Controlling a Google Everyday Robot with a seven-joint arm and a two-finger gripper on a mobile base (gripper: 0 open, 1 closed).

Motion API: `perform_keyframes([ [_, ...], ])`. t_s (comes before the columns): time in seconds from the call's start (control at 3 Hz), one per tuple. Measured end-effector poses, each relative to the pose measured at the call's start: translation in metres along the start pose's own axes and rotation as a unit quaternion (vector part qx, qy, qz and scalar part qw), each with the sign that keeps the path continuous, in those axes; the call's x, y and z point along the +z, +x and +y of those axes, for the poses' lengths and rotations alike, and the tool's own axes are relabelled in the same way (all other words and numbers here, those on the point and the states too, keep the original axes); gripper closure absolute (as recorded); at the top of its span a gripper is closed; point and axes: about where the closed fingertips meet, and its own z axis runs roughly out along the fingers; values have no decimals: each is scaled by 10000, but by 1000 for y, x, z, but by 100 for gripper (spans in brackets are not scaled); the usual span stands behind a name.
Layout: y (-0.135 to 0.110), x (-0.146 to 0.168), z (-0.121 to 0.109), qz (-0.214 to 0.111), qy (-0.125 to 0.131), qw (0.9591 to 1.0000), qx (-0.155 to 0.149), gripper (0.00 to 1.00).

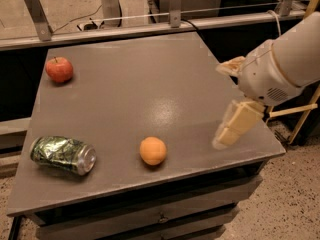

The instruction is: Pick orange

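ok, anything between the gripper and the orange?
No. In the camera view only bare table lies between the gripper, at the right edge, and the orange. Can and apple sit further left.

Blurred tool [234,128] over right edge of table [150,79], arm [287,59] cut off

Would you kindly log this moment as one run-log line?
step: pre-grasp | gripper: over table right edge, clear of orange | orange: near front edge, unheld | others: apple, crushed can

Orange [153,150] between can [63,155] left, claw [224,135] right
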Motion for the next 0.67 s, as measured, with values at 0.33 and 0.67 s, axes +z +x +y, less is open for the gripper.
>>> perform_keyframes([
  [0.33, -55, 47, 6, -1429, -84, 9896, -145, 0],
  [0.67, -82, 65, 12, -2181, -265, 9755, -81, 0],
])
